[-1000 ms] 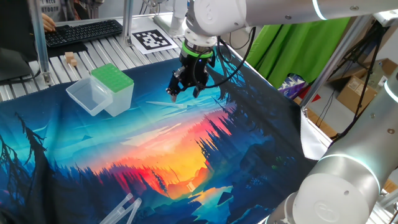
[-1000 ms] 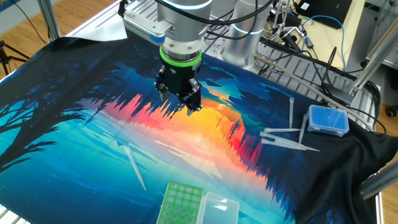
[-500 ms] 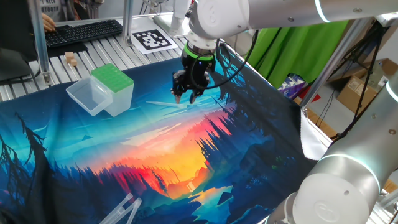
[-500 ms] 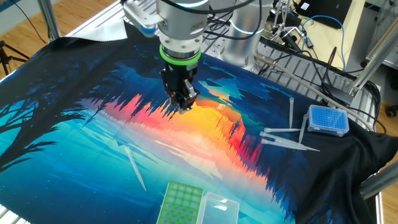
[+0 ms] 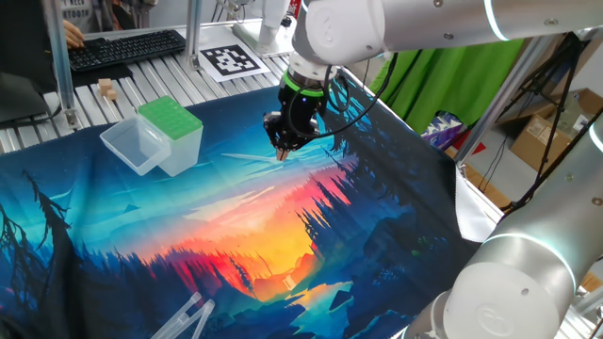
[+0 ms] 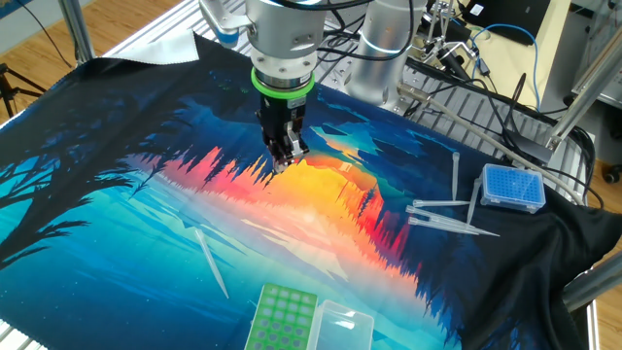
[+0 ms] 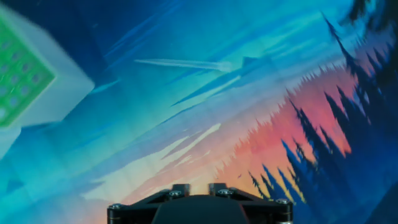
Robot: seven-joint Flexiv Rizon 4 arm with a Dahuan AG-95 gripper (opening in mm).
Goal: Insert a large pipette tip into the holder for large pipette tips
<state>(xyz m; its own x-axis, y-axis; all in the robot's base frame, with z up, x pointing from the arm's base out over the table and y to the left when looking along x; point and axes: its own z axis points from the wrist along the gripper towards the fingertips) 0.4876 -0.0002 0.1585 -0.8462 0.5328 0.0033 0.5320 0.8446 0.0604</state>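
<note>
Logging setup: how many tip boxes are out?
2. In the other fixed view, a green-topped box at the cloth's near edge, a blue box at its right edge; none seems hidden.

The printed cloth mat [image 6: 117, 209] covering the table looks soft and matt, wrinkling at its edges. On it, the large pipette tip [image 6: 210, 261] is thin translucent plastic. Beside it, the holder for large pipette tips [image 5: 172, 133] has a matt green perforated top, frosted white plastic sides and a clear glossy lid. The arm [image 5: 405, 24] above is smooth glossy white.
</note>
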